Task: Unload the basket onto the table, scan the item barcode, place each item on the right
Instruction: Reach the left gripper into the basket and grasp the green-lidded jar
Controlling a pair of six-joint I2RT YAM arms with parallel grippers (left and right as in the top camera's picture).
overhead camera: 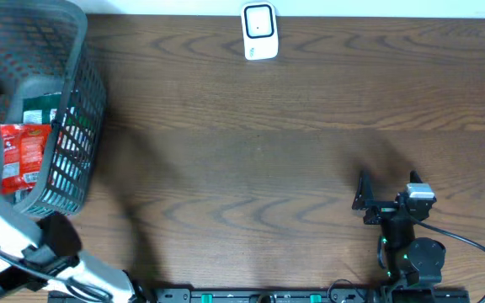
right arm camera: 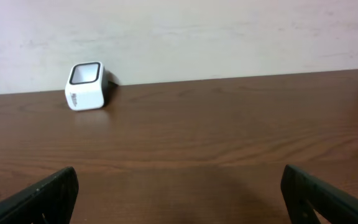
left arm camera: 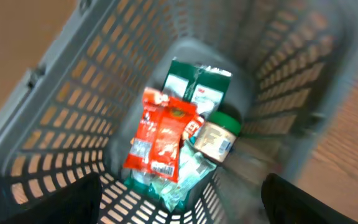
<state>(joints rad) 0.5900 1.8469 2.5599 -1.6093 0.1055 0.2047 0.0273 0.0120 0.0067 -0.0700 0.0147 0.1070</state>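
A grey mesh basket (left arm camera: 73,112) holds a red snack packet (left arm camera: 160,140) with a barcode at its lower end. With it lie a green packet (left arm camera: 197,84), a green-lidded jar (left arm camera: 216,138) and a pale teal pouch (left arm camera: 188,177). My left gripper (left arm camera: 179,208) hangs open above the basket's inside with nothing between its fingers. The white barcode scanner (overhead camera: 259,32) stands at the table's far edge, and the right wrist view shows the scanner (right arm camera: 86,86) too. My right gripper (right arm camera: 179,199) is open and empty, low over bare wood; the right gripper (overhead camera: 365,200) sits near the front right.
The basket (overhead camera: 74,109) fills the table's far left corner, with the red packet (overhead camera: 22,153) inside it. The left arm (overhead camera: 23,252) reaches in from the front left. A wall runs behind the scanner. Brown wood table (overhead camera: 251,160) lies between basket and right arm.
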